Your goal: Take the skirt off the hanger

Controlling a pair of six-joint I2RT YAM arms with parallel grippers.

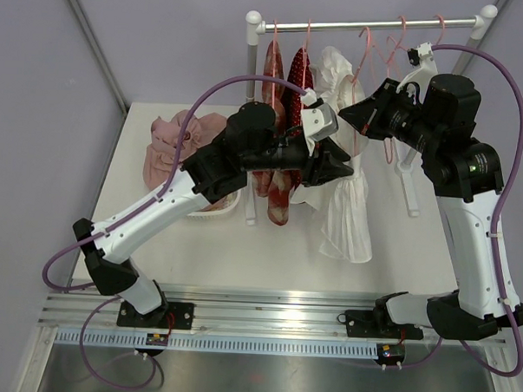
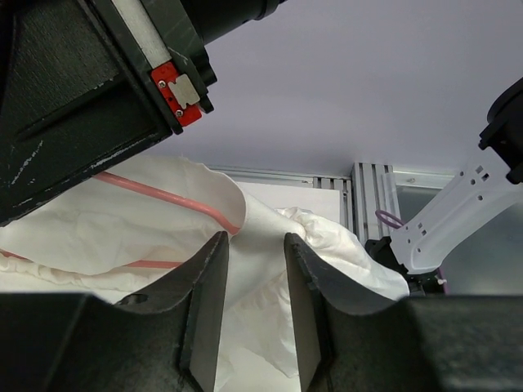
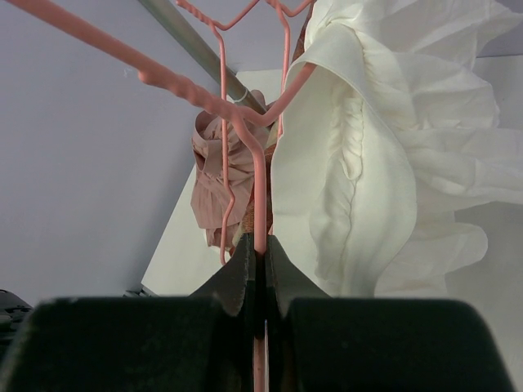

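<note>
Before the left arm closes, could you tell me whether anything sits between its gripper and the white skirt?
Nothing visible does. The skirt shows in the gap between the open fingers of the left gripper, and the right gripper is shut on the pink hanger.

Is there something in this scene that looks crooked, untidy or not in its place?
Yes. The white skirt hangs crookedly on the rack: bunched at the top, its lower part trailing low. The right claw pinches a pink hanger wire. Nothing looks damaged.
</note>
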